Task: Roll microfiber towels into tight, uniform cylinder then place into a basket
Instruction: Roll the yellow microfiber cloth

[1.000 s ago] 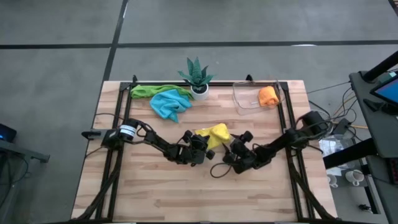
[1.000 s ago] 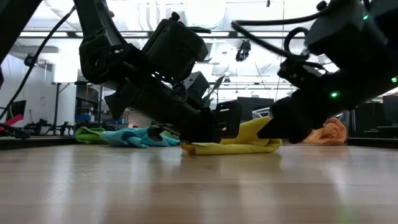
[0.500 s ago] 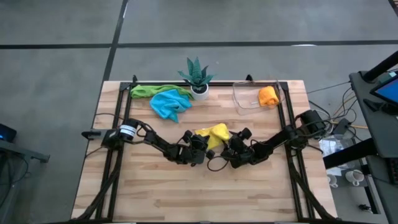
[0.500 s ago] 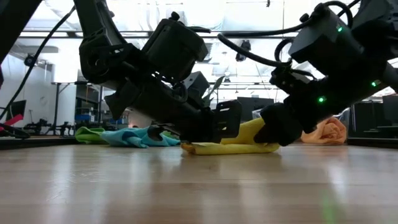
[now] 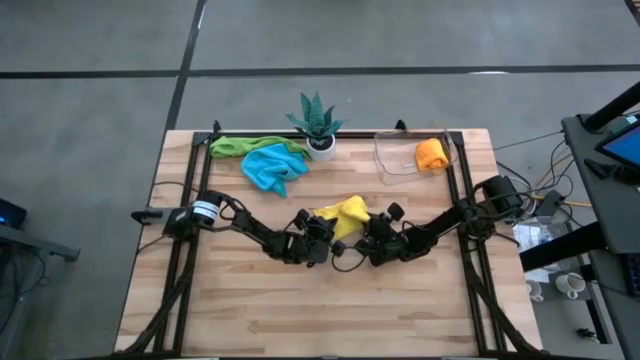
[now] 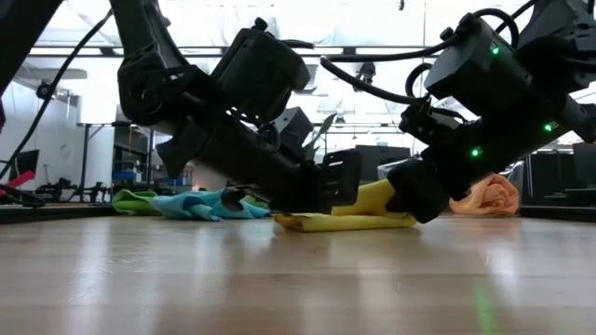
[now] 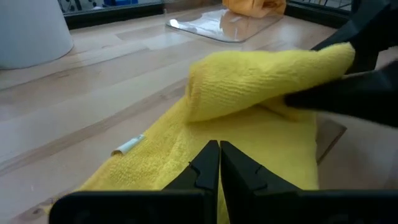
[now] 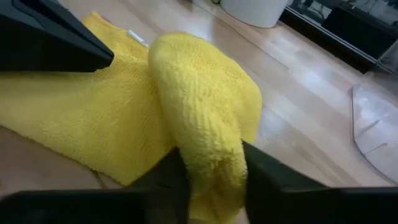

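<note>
From above, the yellow towel (image 5: pixel 347 214) lies near the middle of the desk (image 5: pixel 250 320), with both arms meeting at it. The left gripper (image 5: pixel 322 233) sits at the towel's left edge and the right gripper (image 5: pixel 368 232) at its right edge. Behind the yellow towel, toward the far edge, a blue towel (image 5: pixel 272 166) overlaps a green towel (image 5: pixel 240 146) beside the potted plant (image 5: pixel 317 122). To the plant's right the clear basket (image 5: pixel 392 160) holds an orange towel (image 5: pixel 431 154).

At desk height, the yellow towel (image 6: pixel 349 220) lies flat with a raised fold at its right end. The left gripper (image 6: pixel 328 191) presses low onto it, and the right gripper (image 6: pixel 407 200) has the raised part. The blue towel (image 6: pixel 200 205) and the green towel (image 6: pixel 133 197) lie beyond; the orange towel (image 6: pixel 486 197) shows behind the right arm.

From the left wrist, the left fingers (image 7: pixel 205 169) are pressed together, tips on the flat yellow towel (image 7: pixel 249 81), holding nothing between them.

From the right wrist, the right fingers (image 8: pixel 267 171) are partly closed, pinching the rolled-over fold of the yellow towel (image 8: pixel 199 99) between them
</note>
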Controlling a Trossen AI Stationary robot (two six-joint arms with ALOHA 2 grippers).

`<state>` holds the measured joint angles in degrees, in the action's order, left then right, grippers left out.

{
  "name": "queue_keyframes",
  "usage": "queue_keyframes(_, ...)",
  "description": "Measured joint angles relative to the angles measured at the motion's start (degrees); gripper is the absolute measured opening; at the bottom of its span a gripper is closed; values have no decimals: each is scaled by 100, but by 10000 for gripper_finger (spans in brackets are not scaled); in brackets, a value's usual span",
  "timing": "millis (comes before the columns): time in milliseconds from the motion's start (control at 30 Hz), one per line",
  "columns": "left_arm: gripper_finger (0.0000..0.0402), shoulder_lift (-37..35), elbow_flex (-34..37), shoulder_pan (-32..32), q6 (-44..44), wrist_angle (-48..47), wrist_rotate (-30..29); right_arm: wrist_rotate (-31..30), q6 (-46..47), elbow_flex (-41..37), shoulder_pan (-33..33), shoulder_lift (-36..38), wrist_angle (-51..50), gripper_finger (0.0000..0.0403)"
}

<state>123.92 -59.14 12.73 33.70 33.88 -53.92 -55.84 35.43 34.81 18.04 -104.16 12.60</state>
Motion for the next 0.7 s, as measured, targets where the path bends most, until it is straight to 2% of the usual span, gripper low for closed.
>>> queue_keyframes(133, 0, 38, 18, -2, 3, 1, 68, -17, -99, 3, 1, 0, -31, 27)
queue_keyframes(167, 0, 71, 11, -2, 3, 6, 78, -17, -122, 9, 1, 0, -35, 20)
queue_keyframes(467, 0, 223, -17, -63, 220, 105, 331, -160, -285, 146, -3, 61, -36, 14)
queue_keyframes(600, 0, 227, -17, -63, 196, 212, 417, -207, -78, 156, -119, -21, -185, 13)
queue_keyframes(700, 0, 227, -17, -66, 198, 250, 532, -460, 176, 160, -177, -26, -341, 12)
